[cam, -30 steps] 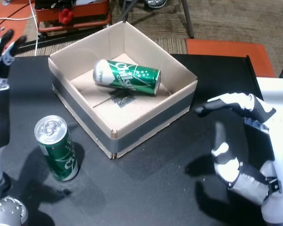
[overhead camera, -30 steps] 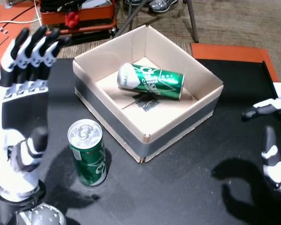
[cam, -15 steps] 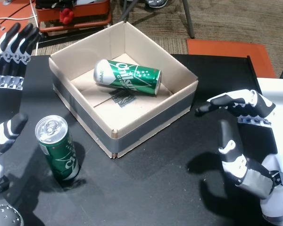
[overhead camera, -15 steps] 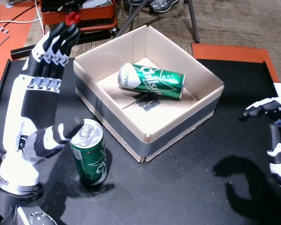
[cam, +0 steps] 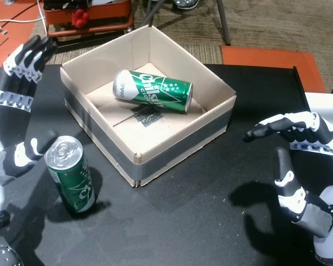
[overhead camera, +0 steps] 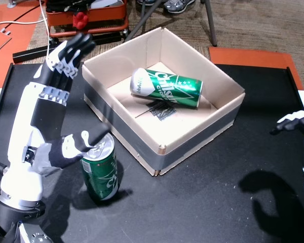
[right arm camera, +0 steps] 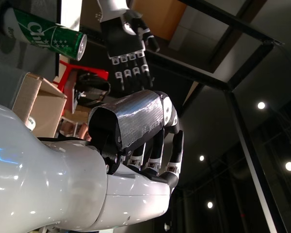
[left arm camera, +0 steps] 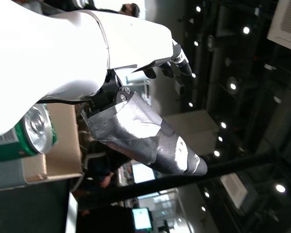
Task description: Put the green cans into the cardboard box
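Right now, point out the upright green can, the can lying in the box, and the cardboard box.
Upright green can (overhead camera: pixel 101 173), head view: on its green side wall.
Can lying in the box (overhead camera: pixel 168 88), head view: on its printed side.
Cardboard box (cam: pixel 172 151), head view: on the taped outer front wall.

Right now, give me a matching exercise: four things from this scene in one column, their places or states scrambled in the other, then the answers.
Things:
1. upright green can
2. lying green can
3. left hand
4. right hand

States:
A. on its side inside the cardboard box
B. open, over bare table, right of the box
C. standing on the table outside the box
D. open, thumb by a can's top

Pairs: 1-C, 2-A, 3-D, 4-B
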`<state>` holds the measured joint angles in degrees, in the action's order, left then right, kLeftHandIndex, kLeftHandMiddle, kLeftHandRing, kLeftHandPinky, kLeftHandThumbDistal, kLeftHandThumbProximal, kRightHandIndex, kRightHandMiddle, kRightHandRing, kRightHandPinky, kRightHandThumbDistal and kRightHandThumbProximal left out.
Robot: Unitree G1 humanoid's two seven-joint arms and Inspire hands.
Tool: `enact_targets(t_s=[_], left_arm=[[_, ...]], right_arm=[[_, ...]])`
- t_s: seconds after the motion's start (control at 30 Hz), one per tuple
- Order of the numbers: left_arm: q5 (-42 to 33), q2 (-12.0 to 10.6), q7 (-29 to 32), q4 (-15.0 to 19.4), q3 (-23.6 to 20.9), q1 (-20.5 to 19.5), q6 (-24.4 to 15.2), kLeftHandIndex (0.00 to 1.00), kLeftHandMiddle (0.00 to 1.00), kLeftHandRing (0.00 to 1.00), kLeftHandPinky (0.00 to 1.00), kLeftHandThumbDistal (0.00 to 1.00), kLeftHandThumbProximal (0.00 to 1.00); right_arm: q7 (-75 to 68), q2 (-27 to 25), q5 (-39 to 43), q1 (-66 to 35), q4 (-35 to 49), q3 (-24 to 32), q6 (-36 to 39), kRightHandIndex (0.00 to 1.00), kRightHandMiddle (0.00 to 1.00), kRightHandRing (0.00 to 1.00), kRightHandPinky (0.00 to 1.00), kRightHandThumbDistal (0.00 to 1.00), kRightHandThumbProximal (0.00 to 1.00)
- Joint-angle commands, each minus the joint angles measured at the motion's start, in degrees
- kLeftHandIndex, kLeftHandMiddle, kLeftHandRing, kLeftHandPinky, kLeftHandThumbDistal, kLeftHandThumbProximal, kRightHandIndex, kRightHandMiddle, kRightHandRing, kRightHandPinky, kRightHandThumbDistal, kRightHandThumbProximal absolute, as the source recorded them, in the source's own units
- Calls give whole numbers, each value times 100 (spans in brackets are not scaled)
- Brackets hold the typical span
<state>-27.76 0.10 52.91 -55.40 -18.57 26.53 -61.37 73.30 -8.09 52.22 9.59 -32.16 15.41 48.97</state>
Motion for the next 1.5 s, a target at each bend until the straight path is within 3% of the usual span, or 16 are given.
enact_targets(t_s=[0.0,0.37,0.7,0.93,1.2,1.47], left_arm=[[216,92,-100,-139,58,14,-91,96,87,92,91,98,24],[393,181,-359,-366,148,25,74,100,87,92,91,100,30],[434,200,-388,-373,180,3,114,100,87,93,92,100,29],[629,263,-503,-396,288,-79,67,97,87,92,93,100,34],[663,278,-540,-471,365,-212,335,97,87,91,92,100,34],[918,287,-792,-623,534,-260,329,94,86,90,92,100,33]], right_arm=[[40,67,-126,60,90,148,-65,43,49,54,58,58,0],[219,188,-298,153,102,552,-339,43,49,54,57,64,1],[292,229,-399,173,157,727,-430,44,50,55,57,61,2],[408,242,-410,257,87,876,-382,45,50,55,58,59,4],[546,250,-333,357,4,998,-489,45,50,55,58,57,2],[737,245,-302,506,-73,1157,-507,43,49,53,58,57,1]])
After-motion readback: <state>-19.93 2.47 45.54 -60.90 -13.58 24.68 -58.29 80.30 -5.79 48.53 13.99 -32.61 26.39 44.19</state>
